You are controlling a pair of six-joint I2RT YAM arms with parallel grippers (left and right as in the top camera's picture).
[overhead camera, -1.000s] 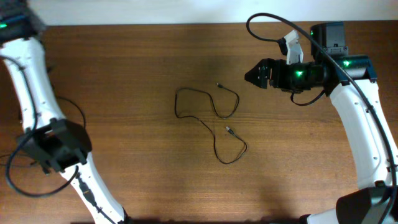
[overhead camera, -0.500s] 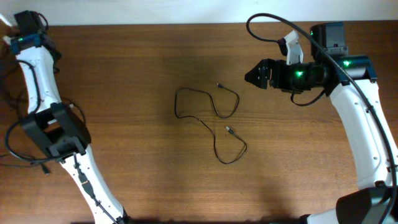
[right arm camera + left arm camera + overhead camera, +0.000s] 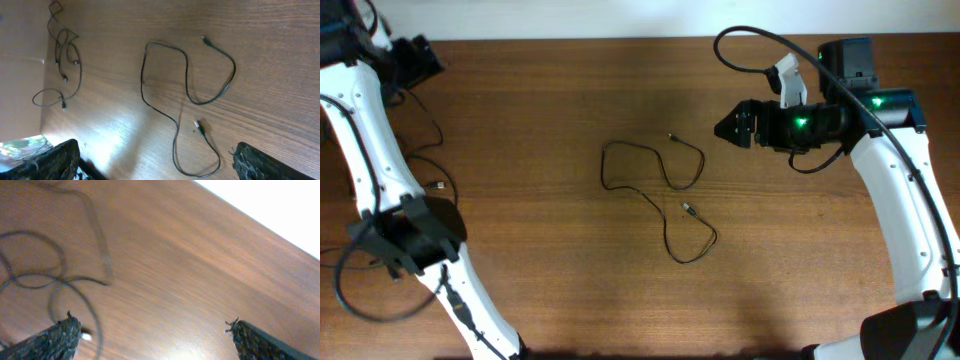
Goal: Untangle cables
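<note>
One thin black cable (image 3: 660, 190) lies in loose loops at the table's middle, with plugs at both ends; the right wrist view shows it spread out as the cable (image 3: 187, 82) below the open right gripper (image 3: 155, 160). A second cable (image 3: 428, 150) lies in loops by the left edge, and appears in the left wrist view as blurred loops (image 3: 60, 275) with a pale plug (image 3: 86, 336) beside the left finger. My left gripper (image 3: 432, 62) hovers at the far left corner, and its jaws (image 3: 152, 330) are wide open and empty. My right gripper (image 3: 725, 125) hangs right of the middle cable.
The far table edge (image 3: 580, 40) runs close behind the left gripper. The left arm's thick black cabling (image 3: 360, 290) loops off the table's left front. A small bunch of cable (image 3: 65, 55) shows far off in the right wrist view.
My left gripper has gone from shut to wide open and shifted right along the far edge. A cable now lies on the table by the left edge. The right arm stayed put.
</note>
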